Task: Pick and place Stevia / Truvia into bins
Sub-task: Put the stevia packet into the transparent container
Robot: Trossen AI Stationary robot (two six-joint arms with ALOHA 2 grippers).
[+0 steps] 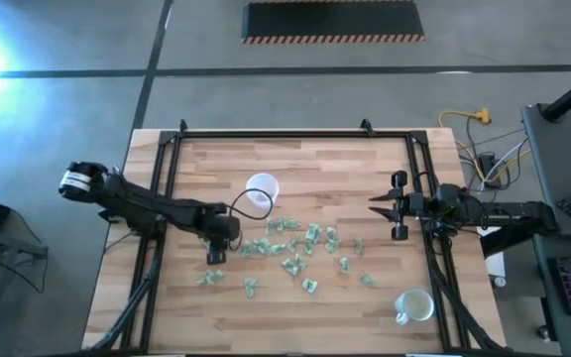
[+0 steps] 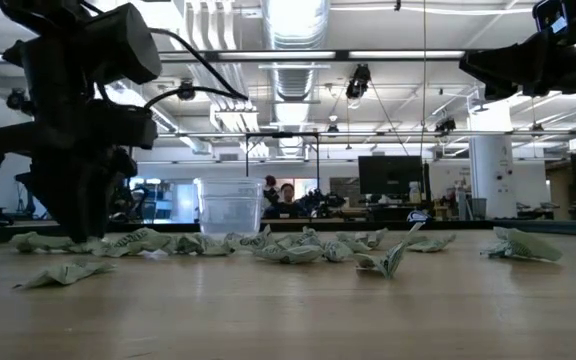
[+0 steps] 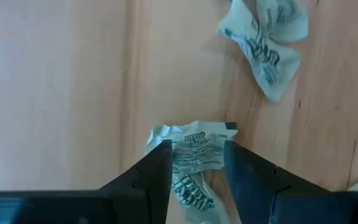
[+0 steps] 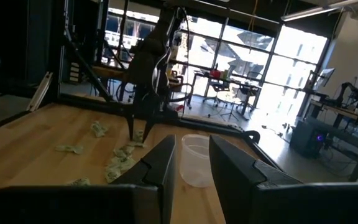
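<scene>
At table's 8 o'clock, left gripper (image 3: 196,163) brackets 1 sachet (image 3: 191,152), fingers spread either side; close squarely before lifting toward cup (image 1: 260,192). Right gripper (image 1: 378,206) waits at 3 o'clock, part-spread, empty.

Wooden table (image 1: 295,317) carries scattered sachets (image 1: 295,243), two cups (image 1: 262,193).

Crumpled pale green and white Stevia / Truvia sachets (image 1: 295,248) lie scattered flat across the middle of the wooden table. One sachet (image 3: 194,155) sits on the wood at the left edge of the scatter. A translucent cup-shaped bin (image 1: 260,194) stands upright just behind the scatter; a second bin (image 1: 414,305) stands apart near the front right corner.
</scene>
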